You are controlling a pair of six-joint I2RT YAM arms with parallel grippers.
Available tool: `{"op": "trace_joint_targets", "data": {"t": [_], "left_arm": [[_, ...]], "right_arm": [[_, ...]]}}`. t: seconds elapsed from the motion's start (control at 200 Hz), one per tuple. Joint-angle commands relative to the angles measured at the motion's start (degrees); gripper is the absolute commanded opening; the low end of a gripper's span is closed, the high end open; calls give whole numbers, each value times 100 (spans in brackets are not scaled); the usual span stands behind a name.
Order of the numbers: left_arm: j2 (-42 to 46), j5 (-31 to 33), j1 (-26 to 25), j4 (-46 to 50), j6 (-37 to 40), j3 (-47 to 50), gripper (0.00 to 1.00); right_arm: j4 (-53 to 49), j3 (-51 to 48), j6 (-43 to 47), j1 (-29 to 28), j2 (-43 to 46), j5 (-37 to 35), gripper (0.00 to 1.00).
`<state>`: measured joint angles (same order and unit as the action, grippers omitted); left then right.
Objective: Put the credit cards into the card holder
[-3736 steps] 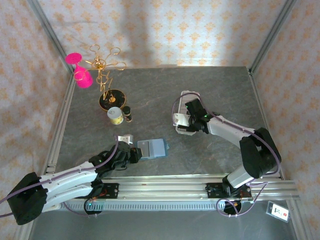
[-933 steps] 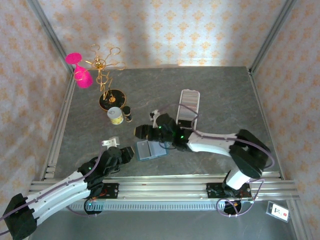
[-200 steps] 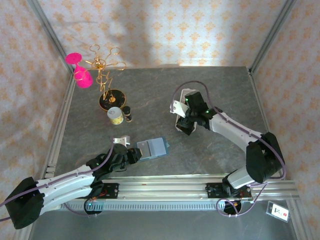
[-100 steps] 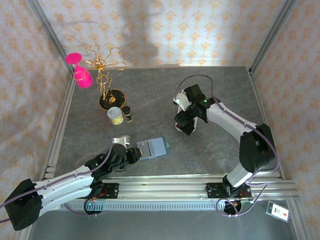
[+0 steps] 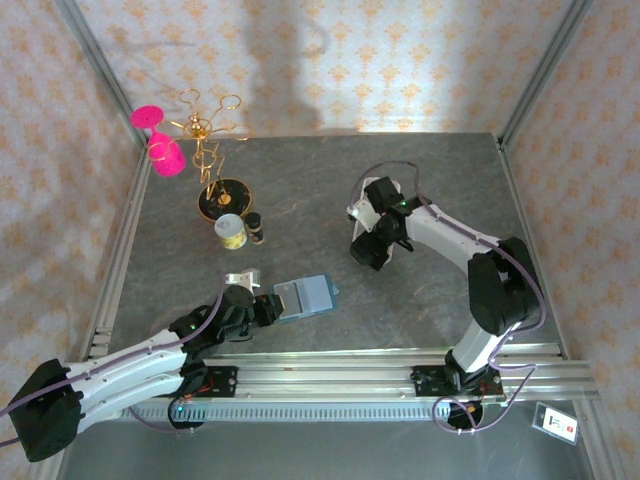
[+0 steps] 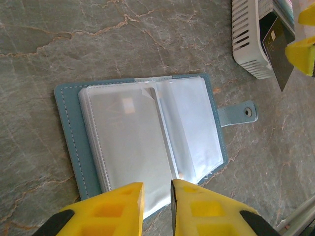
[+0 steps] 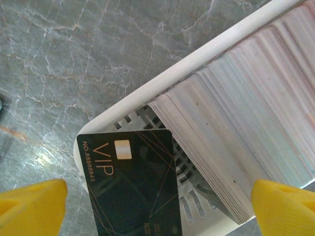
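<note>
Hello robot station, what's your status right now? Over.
Left gripper part open at open teal folding card holder. Right gripper open, straddling black VIP credit card at end of long white plastic tray. Nothing between tray and holder.

One overhead, two close wrist views

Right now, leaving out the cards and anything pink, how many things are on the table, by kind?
card holder: 1
tray: 1
gold stand: 1
jar: 1
bottle: 1
Total: 5
</note>
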<state>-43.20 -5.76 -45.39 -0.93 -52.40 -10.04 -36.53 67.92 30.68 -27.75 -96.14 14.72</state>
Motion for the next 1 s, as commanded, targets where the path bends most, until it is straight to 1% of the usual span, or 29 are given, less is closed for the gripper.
{"op": "trace_joint_targets", "data": {"t": [0.0,0.115,0.44,0.656,0.991], "left_arm": [[57,19,-27,208,142,-190,23],[66,5,-30,216,160,-209,23],[56,-110,-25,-13,29,-59,23],[25,-110,-26,-31,43,-68,23],[5,-97,-31,-58,2,-42,23]], "right_arm": [[-161,-132,70,-46,138,-21,96],[-237,-107,70,-131,41,-22,94],[-172,-235,183,-316,-99,-126,93],[-173,-223,172,-337,-308,-583,92],[-86,-308,216,-435,-336,-873,86]]}}
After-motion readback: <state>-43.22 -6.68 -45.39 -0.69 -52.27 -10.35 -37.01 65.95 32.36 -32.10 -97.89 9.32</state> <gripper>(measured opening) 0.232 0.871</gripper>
